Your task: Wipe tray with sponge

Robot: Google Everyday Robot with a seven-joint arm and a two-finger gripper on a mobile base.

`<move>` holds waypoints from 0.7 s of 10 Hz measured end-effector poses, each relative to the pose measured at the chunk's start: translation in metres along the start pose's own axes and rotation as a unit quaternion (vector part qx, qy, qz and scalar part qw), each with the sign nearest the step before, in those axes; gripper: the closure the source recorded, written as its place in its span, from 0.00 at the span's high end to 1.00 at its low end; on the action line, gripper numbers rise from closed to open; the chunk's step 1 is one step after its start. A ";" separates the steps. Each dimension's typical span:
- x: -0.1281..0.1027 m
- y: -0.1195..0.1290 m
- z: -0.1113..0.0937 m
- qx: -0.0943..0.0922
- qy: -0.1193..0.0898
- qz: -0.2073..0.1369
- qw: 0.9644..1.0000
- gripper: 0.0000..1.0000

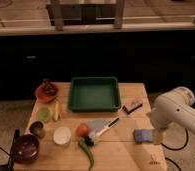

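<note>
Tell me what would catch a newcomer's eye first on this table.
The big dark green tray stands out first, sitting at the back middle of the wooden table with nothing in it. Next comes the bulky white arm at the table's right edge. Its open gripper is well above the table, near the small blue sponge near the front right corner.

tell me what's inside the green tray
Nothing shows inside the tray: its floor looks bare green. Its near wall may hide a strip of floor. The sponge lies outside on the table, with the claw in the air near it.
</note>
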 end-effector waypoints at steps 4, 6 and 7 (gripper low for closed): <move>0.001 0.004 0.021 -0.007 -0.010 0.013 1.000 0.80; 0.002 0.011 0.028 -0.010 -0.012 0.014 1.000 0.80; 0.001 0.011 0.029 -0.011 -0.015 0.012 1.000 0.80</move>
